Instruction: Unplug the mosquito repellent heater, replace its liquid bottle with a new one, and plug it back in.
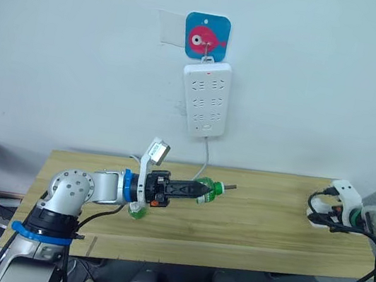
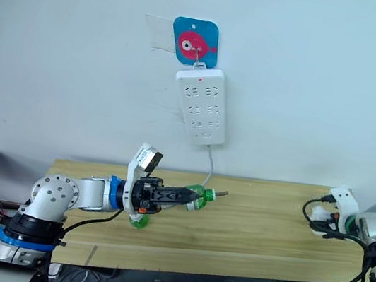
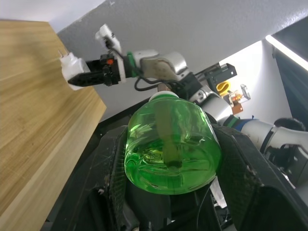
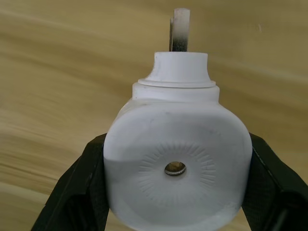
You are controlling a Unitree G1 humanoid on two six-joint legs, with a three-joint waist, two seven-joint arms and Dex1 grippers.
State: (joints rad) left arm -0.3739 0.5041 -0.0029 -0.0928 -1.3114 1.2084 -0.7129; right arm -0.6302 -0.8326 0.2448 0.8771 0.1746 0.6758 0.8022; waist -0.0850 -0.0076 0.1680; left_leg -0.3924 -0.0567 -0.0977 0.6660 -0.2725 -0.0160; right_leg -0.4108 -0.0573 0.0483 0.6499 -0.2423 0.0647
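Over the pale wooden table (image 1: 261, 224), the left gripper (image 1: 203, 190) clamps a translucent green wick bottle (image 1: 211, 190) horizontally, clear of the white rounded heater (image 4: 177, 168) pinched in the right gripper (image 1: 314, 210), which is about to set it down.

The power strip (image 1: 205, 97) hangs on the far wall above the table (image 1: 267, 225); one bottle (image 1: 210, 191) is held over the table's left, the heater (image 1: 321, 213) at its right edge.

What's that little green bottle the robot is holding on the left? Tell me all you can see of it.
The green bottle is small, see-through plastic, with green liquid inside. A thin dark wick rod sticks out of its neck, which has no cap. It lies roughly level above the wooden table, neck pointing towards the robot's right. The left gripper has its black jaws clamped on the bottle's sides; nothing else touches it.
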